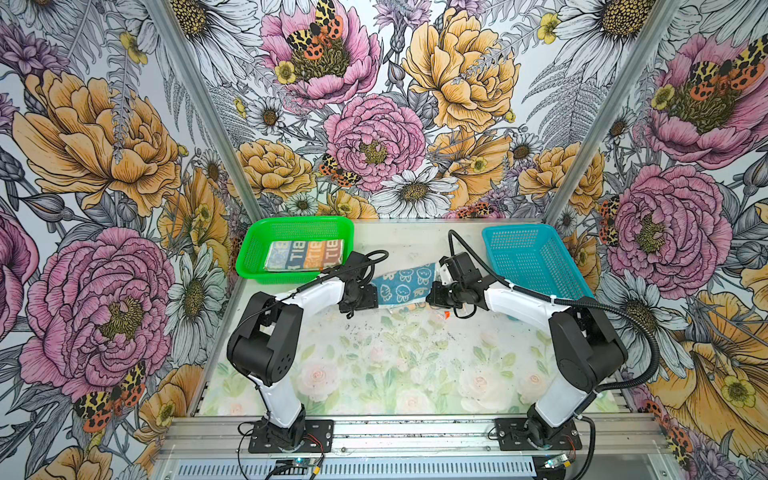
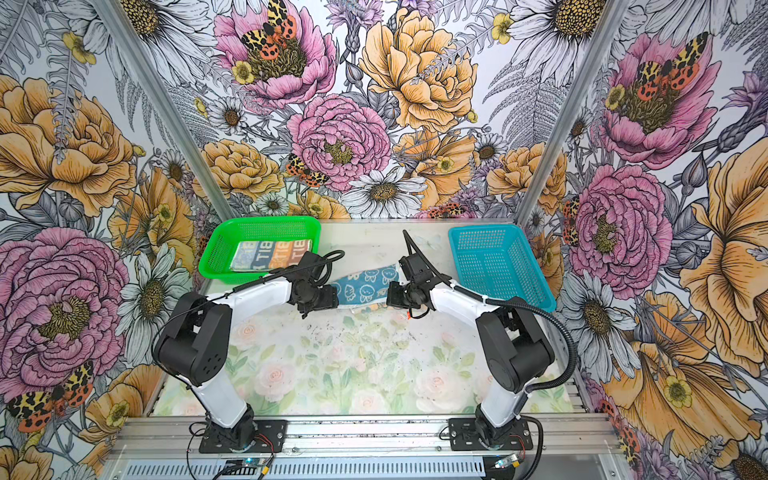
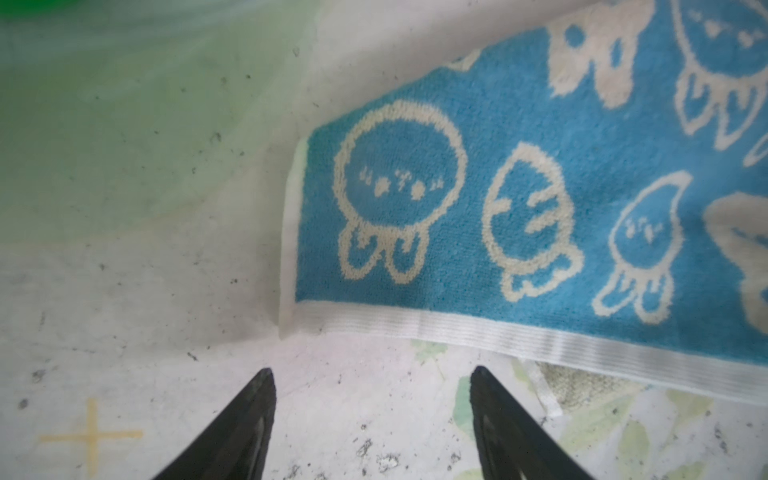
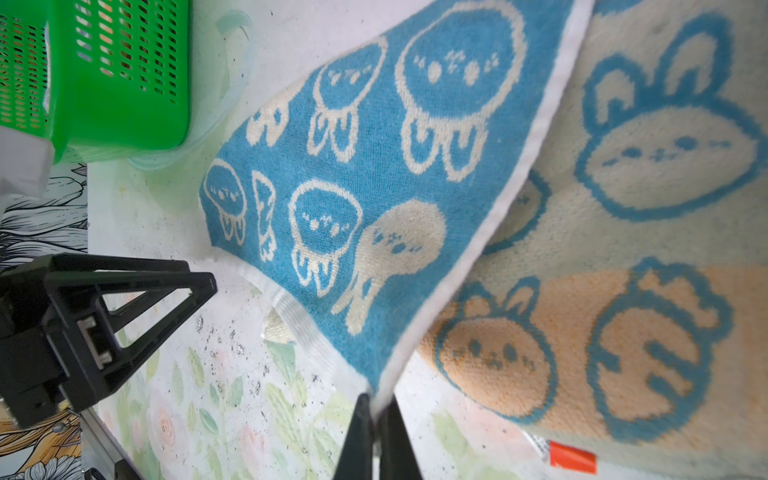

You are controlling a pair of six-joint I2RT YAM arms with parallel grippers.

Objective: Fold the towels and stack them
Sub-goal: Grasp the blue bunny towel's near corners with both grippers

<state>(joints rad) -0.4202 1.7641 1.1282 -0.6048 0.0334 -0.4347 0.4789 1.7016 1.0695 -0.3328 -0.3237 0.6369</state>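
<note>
Two corners matter here: the right pincer (image 4: pixel 376 401) pinches the blue towel (image 1: pixel 405 282) by its hem, midway across the counter (image 1: pixel 374 374); the left pincer (image 3: pixel 372 374) hangs spread just short of the other corner — closing early, it may miss and skew the fold.

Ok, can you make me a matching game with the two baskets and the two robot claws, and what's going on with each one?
Things:
1. green basket
2. blue basket
3. left gripper
4. right gripper

States:
A. pinched shut on the edge of the blue towel
B. nothing inside it
C. a folded towel lying inside it
D. jaws apart, holding nothing

Pairs: 1-C, 2-B, 3-D, 4-A
</note>
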